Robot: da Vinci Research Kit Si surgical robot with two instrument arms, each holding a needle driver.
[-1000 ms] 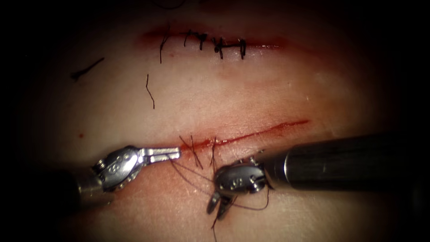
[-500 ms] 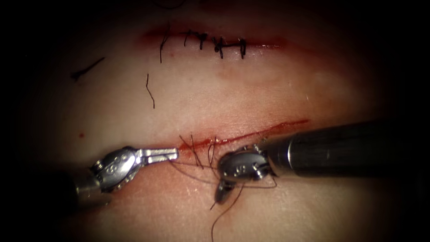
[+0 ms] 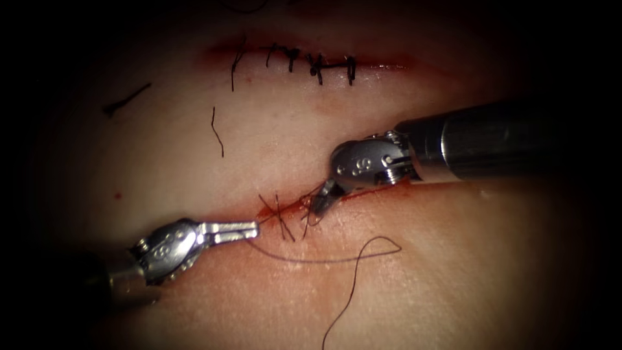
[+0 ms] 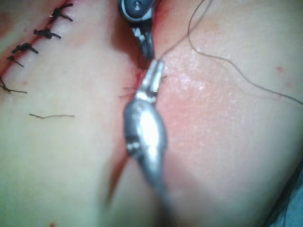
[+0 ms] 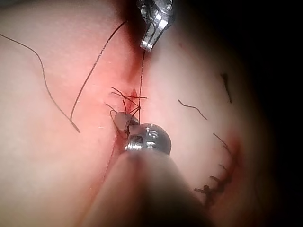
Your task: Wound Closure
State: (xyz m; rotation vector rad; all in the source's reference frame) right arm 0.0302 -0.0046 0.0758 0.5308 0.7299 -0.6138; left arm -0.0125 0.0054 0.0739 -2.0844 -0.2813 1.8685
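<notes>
My right tool (image 3: 322, 202) has swung up from below the cut (image 3: 389, 185) to its upper side, toward two o'clock; its jaws are clamped on thread (image 3: 337, 259) at the stitches (image 3: 282, 217). My left tool (image 3: 249, 228), at nine o'clock of them, pinches the thread's other strand. I cannot see the needle.

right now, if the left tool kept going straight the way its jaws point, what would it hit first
Likely the stitch threads crossing the cut just ahead of the left tool, which holds thread. The right tool lies beyond; depth is unclear.
</notes>
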